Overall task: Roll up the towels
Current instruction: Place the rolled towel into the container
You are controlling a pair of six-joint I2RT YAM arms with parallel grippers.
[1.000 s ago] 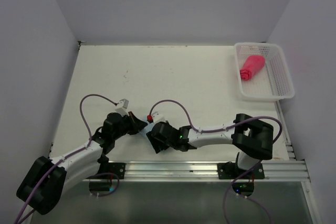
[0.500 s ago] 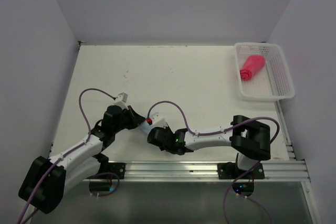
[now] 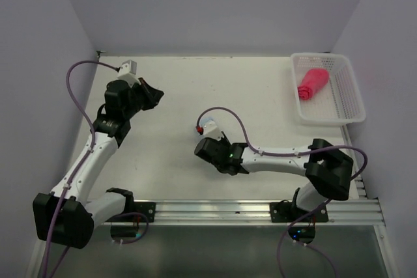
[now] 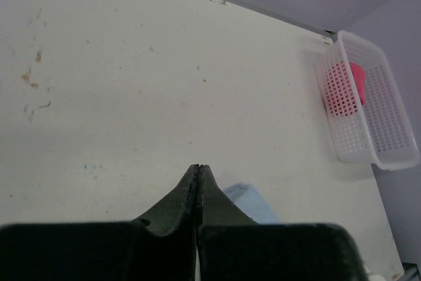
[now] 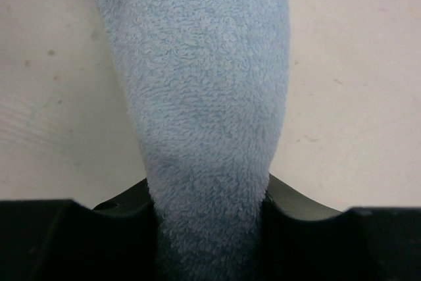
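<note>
Two arms reach over the white worktop (image 3: 195,89) in the top view. The left gripper (image 3: 155,94) hangs over the far left part, jaws pressed together on nothing. The right gripper (image 3: 207,148) sits low near the middle, closer to the near edge; its jaws and what they hold are hidden under the wrist here. A white basket (image 3: 343,99) stands in the far right corner, and the red-pink towel (image 3: 311,83) lies bunched in its far left part

From the left wrist, the left gripper's two fingers meet tip to tip above bare worktop. Part of the light blue towel (image 4: 248,202) shows just past one finger, held up by the right gripper. The basket sits toward the far right corner, with the red-pink towel visible through its mesh

From the right wrist, the light blue towel fills the middle as a narrow, bunched length stretching away over the worktop. The right gripper is clamped on its near end, one finger on each side
</note>
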